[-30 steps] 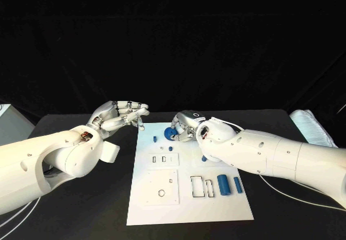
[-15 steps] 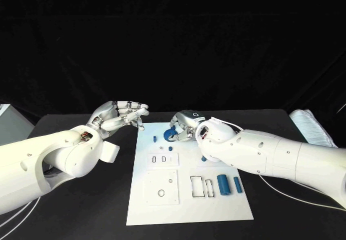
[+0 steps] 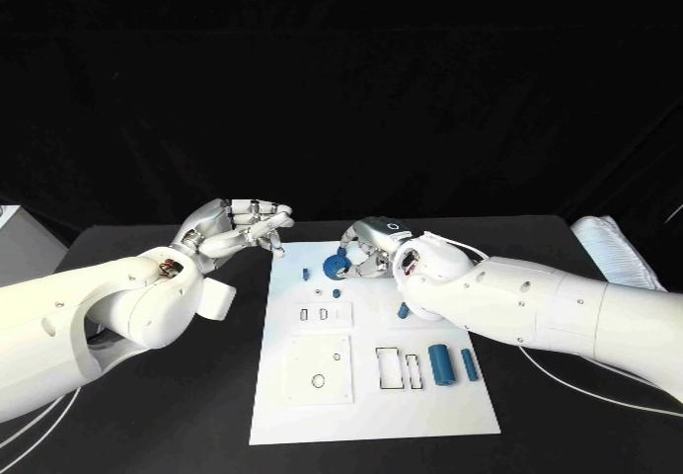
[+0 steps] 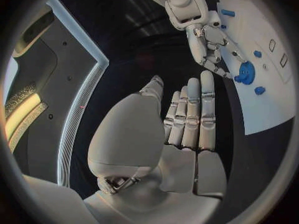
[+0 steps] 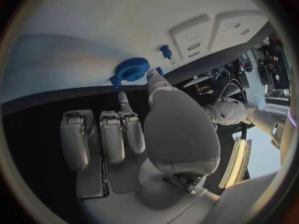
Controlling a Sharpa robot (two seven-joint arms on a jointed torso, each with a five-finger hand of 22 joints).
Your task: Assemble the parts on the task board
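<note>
**Right hand at the blue gear on the board**

Head view: the flat white task board (image 3: 373, 346) lay on the matte black table (image 3: 171, 415). The right hand (image 3: 373, 247) held its silver fingers at a round blue gear (image 3: 336, 264) at the board's far end. Two smooth blue cylinders (image 3: 441, 363) lay near the board's right edge. The left hand (image 3: 235, 227) hovered beside the board, fingers curled, holding nothing.

Left wrist view: the left hand's fingers (image 4: 190, 117) stood straight and together, empty.

Right wrist view: the toothed gear (image 5: 132, 68) touched a fingertip (image 5: 124, 100).
</note>
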